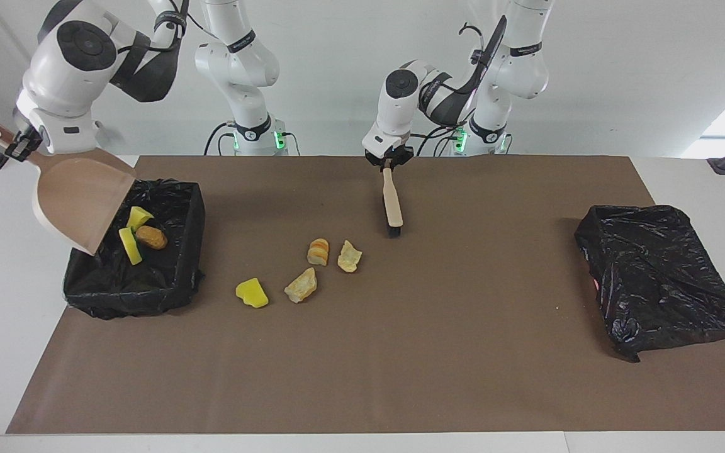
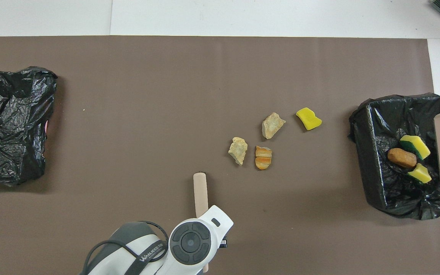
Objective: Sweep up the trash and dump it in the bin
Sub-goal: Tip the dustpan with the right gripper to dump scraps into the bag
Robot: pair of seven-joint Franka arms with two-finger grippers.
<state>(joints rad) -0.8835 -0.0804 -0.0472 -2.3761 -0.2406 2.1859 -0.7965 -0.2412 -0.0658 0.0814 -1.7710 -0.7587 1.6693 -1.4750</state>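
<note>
Facing view: right hand (image 1: 21,146) grips the dustpan (image 1: 79,200) handle, pan tipped mouth-down over the lined bin (image 1: 137,251) so its load drops in; pan looks empty. Three trash lumps (image 1: 138,236) lie in the bin. Left hand (image 1: 388,161) clamps the brush (image 1: 392,203), bristles down near the mat, nearer the robots than the loose trash (image 1: 303,267): four pieces on the tabletop (image 1: 362,377), close together beside the bin. Open mat all round them. Another black bag-covered bin (image 1: 658,277) sits at the left arm's end.

Beige dustpan (image 1: 79,198), black bin (image 1: 174,283), brown mat (image 1: 400,352), yellow sponge chunk (image 1: 252,293)
</note>
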